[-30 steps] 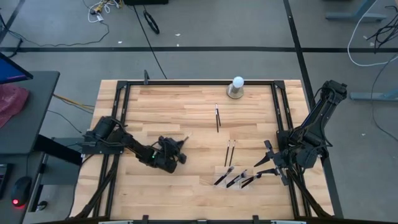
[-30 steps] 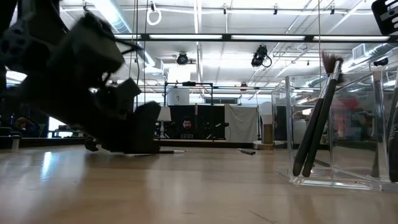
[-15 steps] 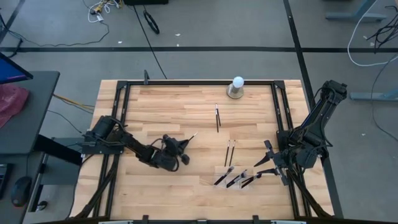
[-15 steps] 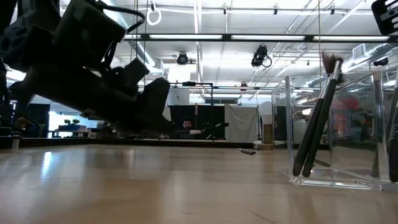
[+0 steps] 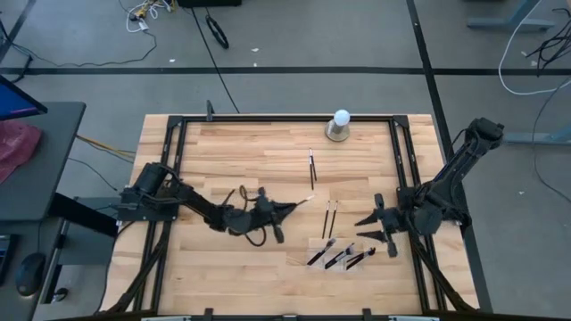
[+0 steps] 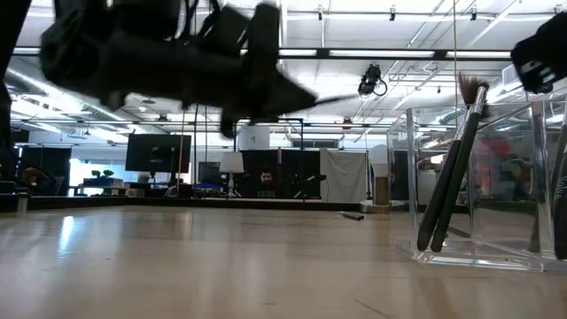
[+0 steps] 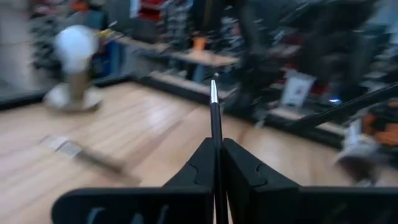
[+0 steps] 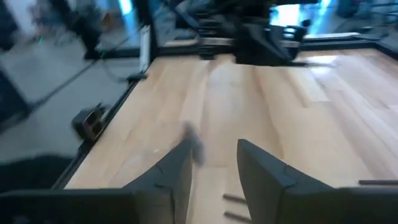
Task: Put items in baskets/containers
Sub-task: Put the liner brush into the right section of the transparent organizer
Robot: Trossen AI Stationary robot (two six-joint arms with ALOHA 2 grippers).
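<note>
Wooden bench [image 5: 268, 152]: the left pincer [image 5: 287, 209] is clamped on one slim brush [image 7: 214, 118], held in the air left of the clear box [image 5: 343, 254], which holds several brushes. Gripped low on its thin handle, it could swivel and miss the box's tall wall. The right pincer [image 5: 368, 227], jaws apart and empty, hovers just beside the box. The carried brush's bristle end is in view

Grey floor [image 5: 294, 36] all around the wooden table [image 5: 259, 152], crossed by dark tape lines [image 5: 268, 69]. Loose cables [image 5: 214, 31] trail at 12 o'clock, a dark desk [image 5: 36, 160] sits at 9. Looking level across, ceiling strip lights [image 6: 354, 51] glow over a big workshop with monitors [image 6: 155, 152] far back.
</note>
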